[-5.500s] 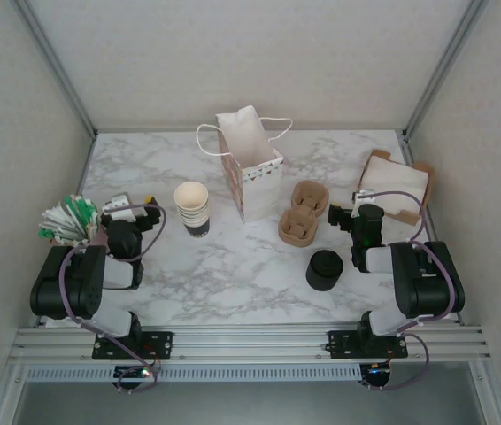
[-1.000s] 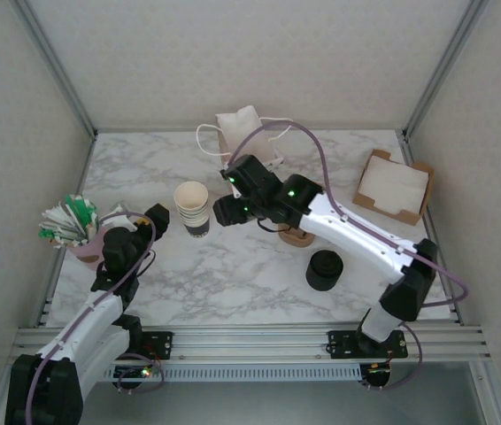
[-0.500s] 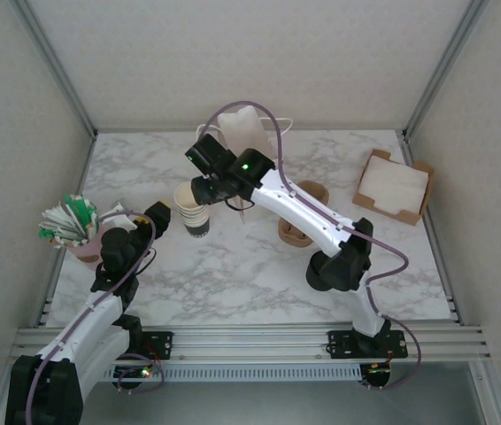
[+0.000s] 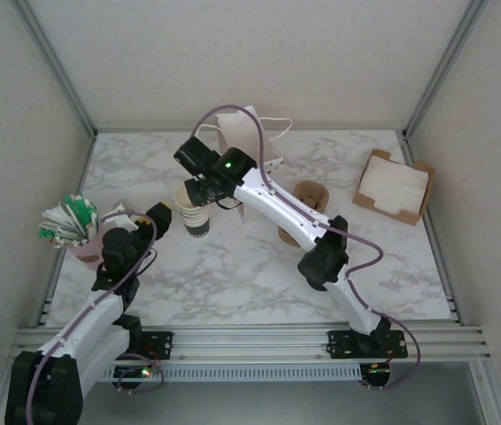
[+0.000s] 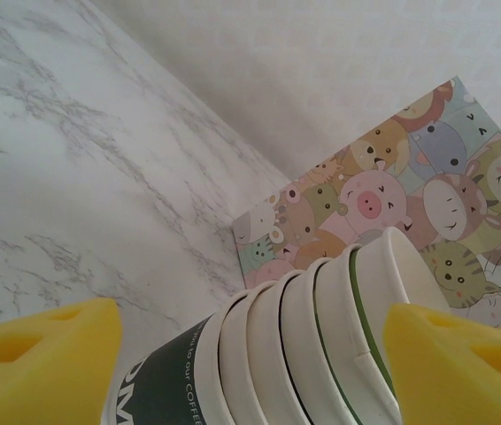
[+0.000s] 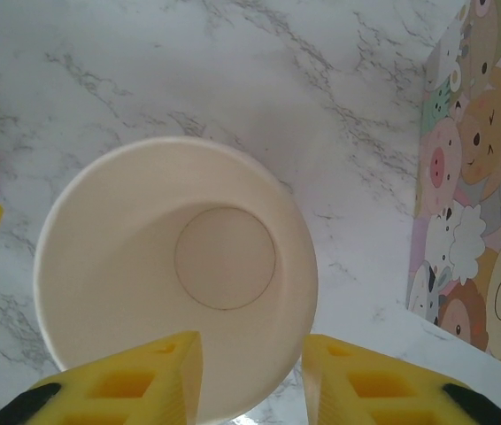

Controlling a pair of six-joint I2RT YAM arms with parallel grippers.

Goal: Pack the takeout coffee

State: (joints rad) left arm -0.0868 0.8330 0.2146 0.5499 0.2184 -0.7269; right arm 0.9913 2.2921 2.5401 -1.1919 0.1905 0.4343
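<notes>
The takeout coffee is out of view. A stack of lidless cream cups, the lowest one dark with white print, stands left of centre. My right gripper hangs straight over it, closing, and the top cup sits under it. The near rim of that cup lies between the yellow fingers, one over the cup's inside and one outside it. My left gripper is partly closed just left of the stack, and the cups are held between its yellow pads.
Behind the stack stands a paper bag with cartoon animals. A brown cup carrier lies right of the bag and a cardboard napkin box at far right. A pink holder of packets is at far left.
The right arm swung left from beside the cup carrier to directly over the cup stack, and its jaws narrowed around the top cup's rim. The left arm shifted and rose a little.
</notes>
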